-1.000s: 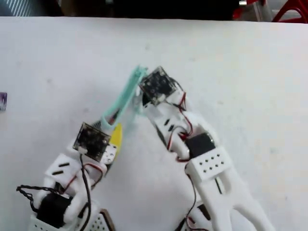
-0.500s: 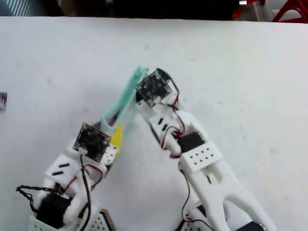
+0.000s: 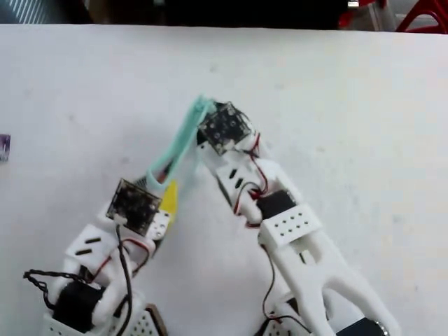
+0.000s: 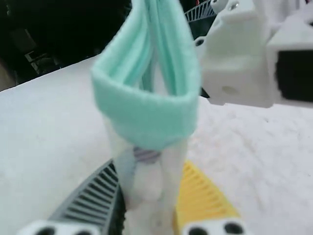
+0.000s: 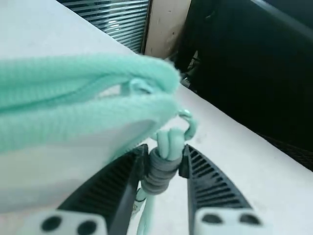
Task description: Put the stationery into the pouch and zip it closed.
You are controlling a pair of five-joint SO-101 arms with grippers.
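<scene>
One pouch [image 3: 178, 143], mint green trim with a pale see-through body, near the middle of the tabletop [image 3: 336, 105], closer to the far edge than the near one. It stands on its thin side, zip edge up, and runs from one arm's gripper to the other's. Can't tell if it touches the tabletop.

Two arms come in from the near edge, one at each end of the pouch.

The left gripper [image 4: 149, 171] has one grey finger [image 4: 93, 196] and one yellow finger [image 4: 203, 196], clamped on the pouch's near end with the pale body squeezed between them. One blurred purplish shape [image 4: 146, 155] shows through the pouch wall there; can't tell what it is.

The right gripper [image 5: 164, 152] is at the pouch's far end, its two dark ribbed fingers closed on the one zip pull [image 5: 164, 164], a grey bead on a mint cord hanging from the slider at the pouch's tip. Can't tell if the zip is fully shut.

One small purple item [image 3: 3, 147] lies at the left edge of the tabletop, well apart from the pouch.
</scene>
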